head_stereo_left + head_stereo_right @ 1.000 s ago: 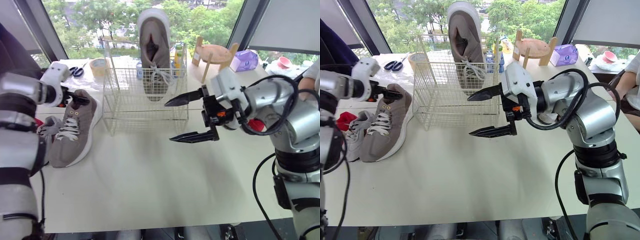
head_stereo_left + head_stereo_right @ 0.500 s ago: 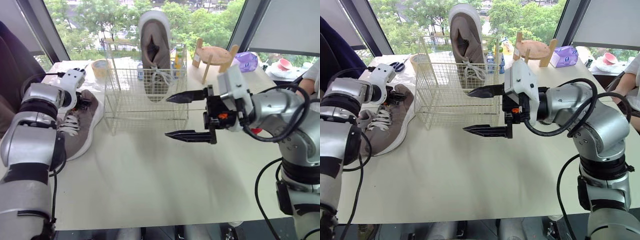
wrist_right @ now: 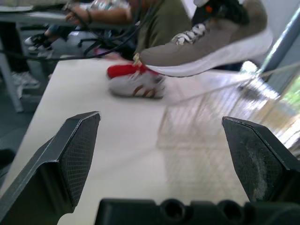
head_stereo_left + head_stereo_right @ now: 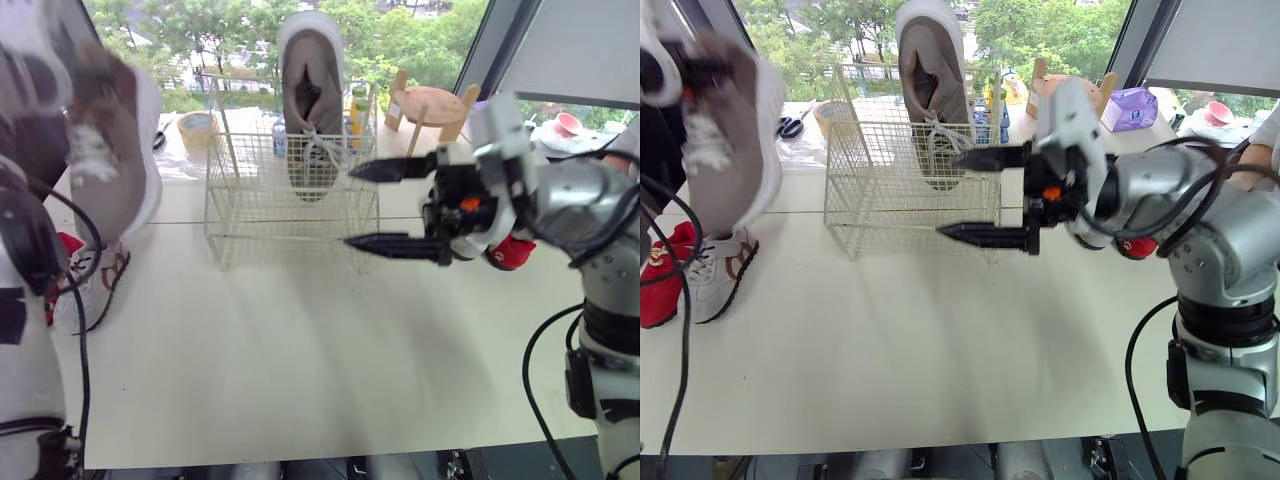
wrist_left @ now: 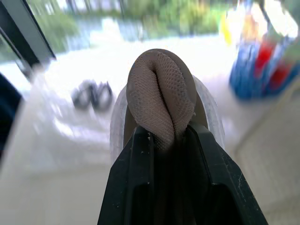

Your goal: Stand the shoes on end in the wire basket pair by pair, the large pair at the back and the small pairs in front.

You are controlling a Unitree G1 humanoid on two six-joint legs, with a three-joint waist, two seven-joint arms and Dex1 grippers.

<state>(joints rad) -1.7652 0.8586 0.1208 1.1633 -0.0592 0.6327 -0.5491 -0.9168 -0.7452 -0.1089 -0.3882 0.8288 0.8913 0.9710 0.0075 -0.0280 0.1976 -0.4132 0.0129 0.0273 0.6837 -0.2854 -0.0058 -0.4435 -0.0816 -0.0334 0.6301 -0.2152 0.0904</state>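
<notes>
Left gripper [image 5: 161, 133] clamped on 1 large taupe shoe [image 4: 110, 140], its 2 black fingers [image 5: 136, 159] pressed together on a fold of the taupe upper. The shoe hangs in the air beyond the left side of the wire basket [image 4: 250, 190], clear of the table [image 4: 300, 350], roughly upright with its white sole edge turned toward the basket and its laces facing the camera; it is blurred in the head views. Directly below it, at the table's left edge, lie a small grey-and-white sneaker [image 4: 715, 275] and a small red shoe [image 4: 660, 290], side by side and touching. The second large taupe shoe [image 4: 310, 100] stands on end in the back of the basket, toe down, rising well above the rim, with its laces draped over the wire. The front of the basket holds no shoes. Right gripper [image 4: 350, 205] hovers above the table just in front of the basket's right front corner, its 2 fingers spread wide apart, 1 above the other, tips pointing toward the robot's left and holding nothing; it is well apart from the raised shoe. Behind the basket lie a roll of tape [image 4: 197, 128] and scissors [image 4: 790, 126]; a wooden stand [image 4: 430, 105] sits to the basket's right rear.
</notes>
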